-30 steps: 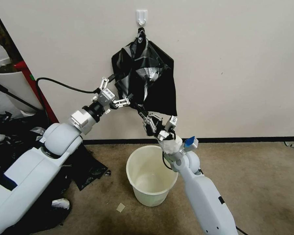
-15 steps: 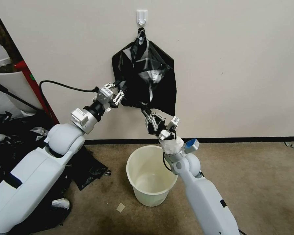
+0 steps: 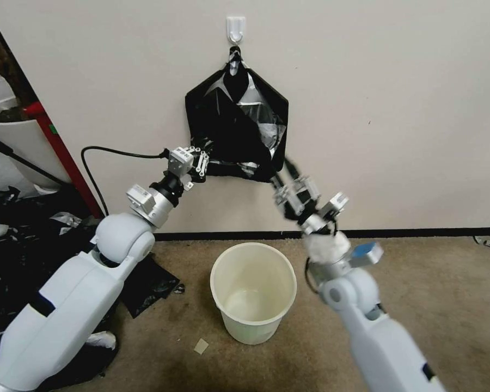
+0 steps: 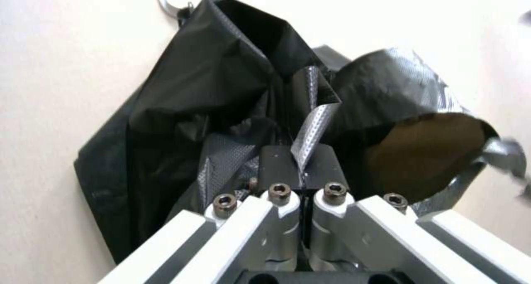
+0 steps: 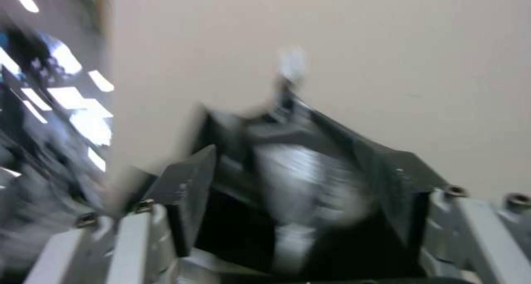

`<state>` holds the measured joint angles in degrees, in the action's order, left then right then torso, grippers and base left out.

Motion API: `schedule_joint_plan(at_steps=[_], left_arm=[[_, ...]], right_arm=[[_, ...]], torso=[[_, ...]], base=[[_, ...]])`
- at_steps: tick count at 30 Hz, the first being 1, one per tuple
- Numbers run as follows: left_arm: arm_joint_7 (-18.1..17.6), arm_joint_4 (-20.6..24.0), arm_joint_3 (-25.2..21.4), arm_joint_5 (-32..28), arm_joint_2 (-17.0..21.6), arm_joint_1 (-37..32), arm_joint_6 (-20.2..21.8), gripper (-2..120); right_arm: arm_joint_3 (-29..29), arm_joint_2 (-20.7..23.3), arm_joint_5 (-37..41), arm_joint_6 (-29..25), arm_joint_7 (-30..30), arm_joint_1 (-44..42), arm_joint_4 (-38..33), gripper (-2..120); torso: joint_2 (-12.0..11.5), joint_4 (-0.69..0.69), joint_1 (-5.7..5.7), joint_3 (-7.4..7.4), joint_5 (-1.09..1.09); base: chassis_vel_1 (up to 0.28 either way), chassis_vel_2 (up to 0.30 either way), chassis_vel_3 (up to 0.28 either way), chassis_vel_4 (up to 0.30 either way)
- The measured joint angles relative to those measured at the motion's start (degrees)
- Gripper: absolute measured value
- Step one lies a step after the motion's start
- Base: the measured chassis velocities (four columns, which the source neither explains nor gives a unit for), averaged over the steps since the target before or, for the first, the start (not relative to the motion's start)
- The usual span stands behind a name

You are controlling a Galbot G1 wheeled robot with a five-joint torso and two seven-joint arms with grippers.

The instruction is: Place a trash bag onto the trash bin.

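On the wall ahead of you, the trash bag (image 3: 239, 130) hangs from a white hook (image 3: 236, 27), its top knotted at the hook and its lower edge stretched into a nearly straight line between your two arms. Your left gripper (image 3: 200, 161) is up at the bag's lower left corner, and in the left wrist view its black fingers (image 4: 279, 166) are pressed together with a strip of the glossy film pinched between them. Your right gripper (image 3: 285, 177) is raised to the bag's lower right corner; in the right wrist view its fingers (image 5: 188, 188) stand spread with the black film lying between them, and you cannot tell from that blurred view whether the film touches either pad. The trash bin (image 3: 253, 291) stands upright on the brown carpet below the bag, between your arms and well apart from both grippers, with its mouth open. To your left, a heap of black plastic (image 3: 16, 228) lies on the floor beside a white plant pot (image 3: 11, 136), and a small scrap (image 3: 201, 345) rests on the carpet near the bin's base.
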<state>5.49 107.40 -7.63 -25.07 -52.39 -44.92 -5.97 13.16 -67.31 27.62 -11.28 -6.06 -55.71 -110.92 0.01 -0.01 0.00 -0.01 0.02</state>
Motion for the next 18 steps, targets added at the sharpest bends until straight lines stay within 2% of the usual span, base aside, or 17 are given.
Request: schedule_joint_plan(at_steps=[1, 2, 4, 9, 14, 18], left_arm=[[0.00, -0.15, 0.03, 0.00, -0.26, -0.12, -0.07, 0], [0.00, -0.15, 0.03, 0.00, -0.26, -0.12, -0.07, 0], [0.00, -0.22, 0.04, 0.00, -0.69, -0.26, -0.16, 0], [0.04, -0.12, -0.02, 0.00, -1.33, -0.62, -0.18, 0], [0.06, 0.24, -0.30, 0.06, -1.61, -0.96, -0.18, 0], [0.08, 0.43, -0.40, 0.23, -1.92, -1.16, -0.17, 0]], right_arm=[[-0.93, 1.94, -3.35, 1.83, 2.63, 2.96, 1.49, 74], [-0.93, 1.94, -3.35, 1.83, 2.63, 2.96, 1.49, 74], [-3.43, 5.66, -8.64, 4.59, 4.60, 8.53, 4.39, 84], [-6.81, 10.61, -16.80, 8.45, 4.53, 15.32, 7.21, 98], [-8.64, 13.24, -17.21, 9.68, 1.96, 17.23, 6.37, 100], [-9.80, 14.41, -14.56, 9.73, -1.00, 17.97, 4.76, 100]], torso=[[-0.01, 0.00, 0.00, 0.01, 0.01], [-0.01, 0.00, 0.00, 0.01, 0.01], [0.00, 0.02, 0.00, 0.01, -0.02], [0.00, 0.01, 0.00, 0.01, -0.01], [0.00, 0.01, 0.00, 0.01, -0.01], [0.00, 0.00, 0.00, 0.01, -0.01]], base=[[0.000, 0.000, 0.000, 0.000], [0.000, 0.000, 0.000, 0.000], [0.000, 0.000, 0.000, 0.000], [0.000, 0.000, 0.000, 0.000], [0.000, 0.000, 0.000, 0.000], [0.000, 0.000, 0.000, 0.000]])
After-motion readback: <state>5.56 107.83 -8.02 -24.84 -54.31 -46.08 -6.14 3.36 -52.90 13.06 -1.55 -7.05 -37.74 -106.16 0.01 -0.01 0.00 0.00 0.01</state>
